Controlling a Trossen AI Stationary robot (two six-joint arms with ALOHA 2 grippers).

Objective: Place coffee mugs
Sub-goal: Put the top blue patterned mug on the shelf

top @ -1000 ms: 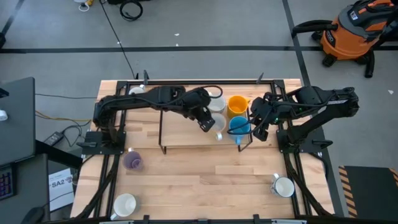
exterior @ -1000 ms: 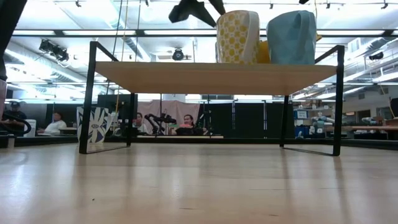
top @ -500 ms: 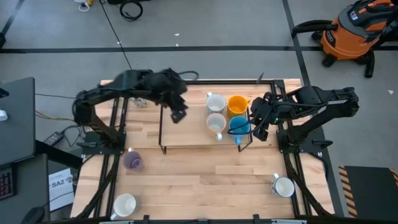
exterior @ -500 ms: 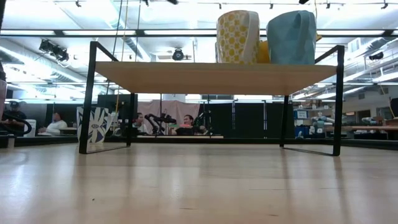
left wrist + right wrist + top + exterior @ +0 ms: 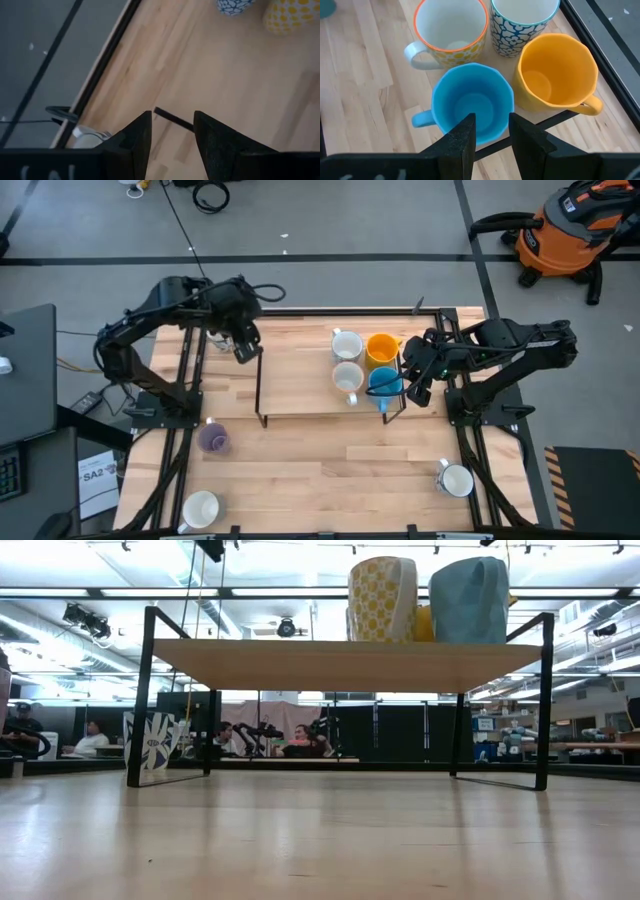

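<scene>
Four mugs point(image 5: 359, 363) crowding shelf point(image 5: 300, 385) right end; left stretch lying bare. Left hand point(image 5: 244, 348) hovering spread over shelf's left edge. Right hand point(image 5: 413, 375) sitting at blue mug point(image 5: 385, 384), grip unclear. Desk point(image 5: 340, 465) front holding three mugs.

floor point(image 5: 350, 220): grey, taped | vacuum point(image 5: 565, 230): orange | ceiling lights point(image 5: 90, 592): strips

Left arm folded back toward the table's far left corner, elbow out to the left, left gripper point(image 5: 245, 346) pointing down — fingers point(image 5: 136, 142) parted, nothing between them. Right arm reaches in from the right side, forearm roughly level; right gripper point(image 5: 414, 383) fingers point(image 5: 462, 137) a narrow gap apart — empty.
</scene>
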